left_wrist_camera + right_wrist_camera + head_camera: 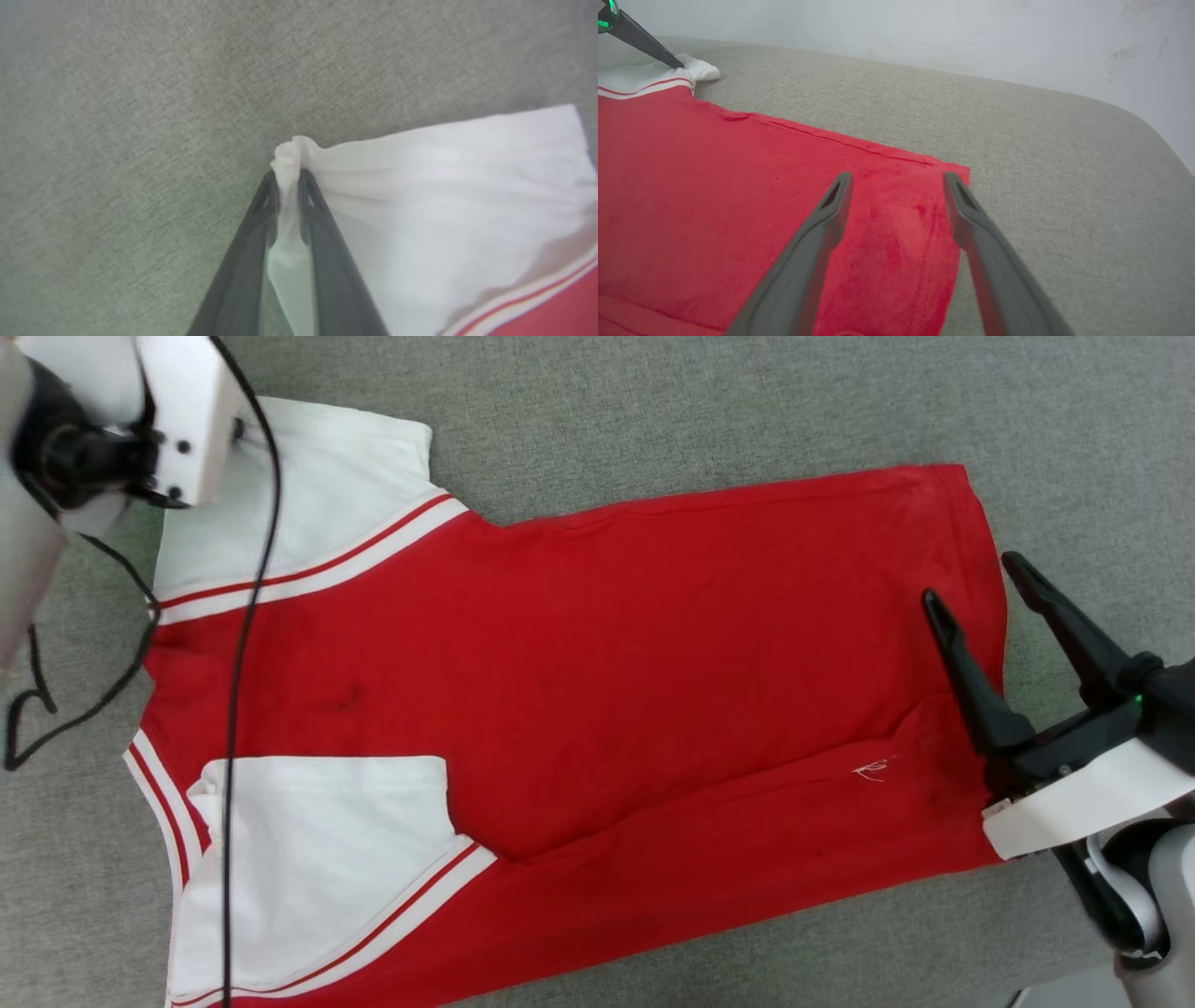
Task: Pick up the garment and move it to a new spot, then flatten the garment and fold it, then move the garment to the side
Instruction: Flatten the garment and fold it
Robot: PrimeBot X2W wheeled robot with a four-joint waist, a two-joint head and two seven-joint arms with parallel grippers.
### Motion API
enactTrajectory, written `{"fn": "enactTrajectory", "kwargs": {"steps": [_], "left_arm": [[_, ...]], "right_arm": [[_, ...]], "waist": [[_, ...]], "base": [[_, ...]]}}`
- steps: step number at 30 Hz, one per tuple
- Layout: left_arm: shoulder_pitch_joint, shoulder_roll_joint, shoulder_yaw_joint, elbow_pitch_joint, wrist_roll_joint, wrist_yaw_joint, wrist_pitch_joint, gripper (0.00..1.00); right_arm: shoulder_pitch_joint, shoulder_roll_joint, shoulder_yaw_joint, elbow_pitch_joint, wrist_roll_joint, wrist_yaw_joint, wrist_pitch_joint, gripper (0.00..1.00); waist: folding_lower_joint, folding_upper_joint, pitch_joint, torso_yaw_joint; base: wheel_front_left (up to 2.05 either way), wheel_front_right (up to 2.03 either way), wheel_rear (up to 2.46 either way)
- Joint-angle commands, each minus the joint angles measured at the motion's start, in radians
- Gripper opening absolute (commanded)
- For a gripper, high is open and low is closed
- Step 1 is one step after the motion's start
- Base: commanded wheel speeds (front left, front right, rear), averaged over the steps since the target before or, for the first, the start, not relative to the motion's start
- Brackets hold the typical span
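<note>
The garment [597,681] lies partly folded on the grey surface with its plain red side up, white red-striped sleeves at the left and the hem at the right. My left gripper [288,175] is shut on the bunched tip of the far white sleeve [444,186]. In the head view, the left wrist housing [177,411] covers that grip. The right wrist view catches a left finger [644,44] on the sleeve tip. My right gripper [971,579] hangs open just above the hem's far corner [924,186], its fingers [822,224] straddling the red cloth edge with nothing held.
A black cable [238,709] from the left arm hangs across the garment's left part and the near sleeve. The grey padded surface [709,401] stretches beyond the garment. A pale wall [924,28] stands behind its rounded far corner [1148,130].
</note>
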Motion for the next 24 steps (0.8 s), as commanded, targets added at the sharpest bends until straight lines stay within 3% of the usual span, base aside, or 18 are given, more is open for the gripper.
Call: {"fn": "enactTrajectory", "kwargs": {"steps": [1,7,12,24], "left_arm": [[0.064,-0.011,-0.03,0.016,0.005,-0.002,0.004,0.0],[0.05,-0.031,-0.017,-0.02,0.001,-0.012,-0.094,0.0],[0.049,-0.029,-0.029,-0.053,0.013,-0.017,-0.165,0.0],[0.061,-0.035,-0.104,-0.199,0.046,-0.017,-0.29,0.0]], "right_arm": [[-0.018,-0.007,-0.007,0.001,0.011,-0.001,-0.001,1.0],[-0.053,-0.045,-0.043,-0.011,0.028,-0.001,0.027,1.0],[-0.12,-0.104,-0.068,-0.016,0.068,-0.001,0.112,1.0],[-0.3,-0.355,0.064,0.108,0.305,-0.001,0.59,1.0]], "waist": [[0.0,0.0,-0.006,0.004],[0.0,0.0,-0.052,0.029],[0.0,0.0,-0.097,0.061],[0.0,0.0,-0.141,0.143]], "base": [[0.0,0.0,0.0],[0.0,0.0,0.0],[0.0,0.0,0.0],[0.0,0.0,0.0]]}}
